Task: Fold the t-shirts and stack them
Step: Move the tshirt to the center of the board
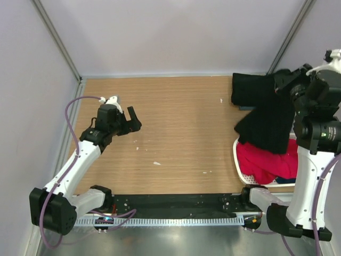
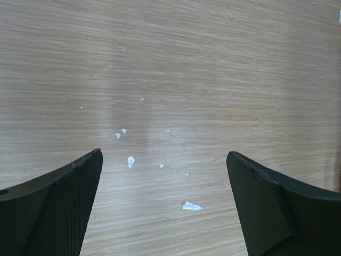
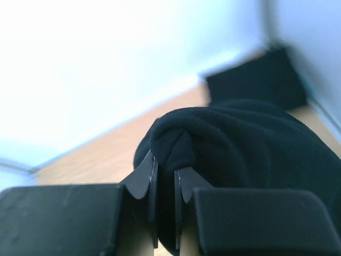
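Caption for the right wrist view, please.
Right gripper pinches a fold of a black t-shirt, held above the wooden table.

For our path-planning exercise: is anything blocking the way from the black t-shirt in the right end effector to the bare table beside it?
Nothing visible: the t-shirt hangs over the basket, and the table beside it holds only a folded black cloth by the back wall and tiny white flecks.

Wooden table (image 1: pixel 176 122), white flecks (image 2: pixel 131 161), white basket (image 1: pixel 236 157) holding red cloth (image 1: pixel 264 160)
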